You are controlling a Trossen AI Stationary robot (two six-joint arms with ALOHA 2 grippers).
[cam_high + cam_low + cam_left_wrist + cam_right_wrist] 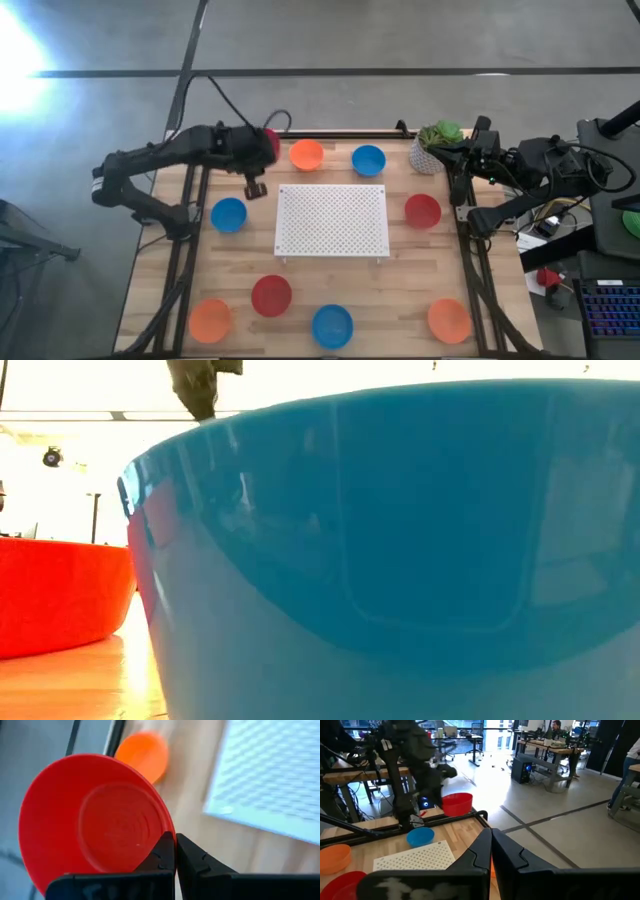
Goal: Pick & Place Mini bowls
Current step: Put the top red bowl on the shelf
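Observation:
My left gripper is shut on a red mini bowl and hangs over the table's far left part, beside an orange bowl. The right wrist view also shows this held red bowl in the air. Other bowls rest on their bases on the table: blue, red, blue, red, orange, blue and orange. My right gripper waits shut and empty at the far right edge; its fingers show in its wrist view. My left gripper pinches the red bowl's rim between its two fingers, coming from the table's left. The bowl is lifted clear of the table and tilted, with one round face turned toward the wrist camera.
A white perforated board lies in the table's middle. A white pot with a green plant stands at the far right corner, beside my right gripper. In the low view, a blue bowl fills the picture and a red bowl stands left of it.

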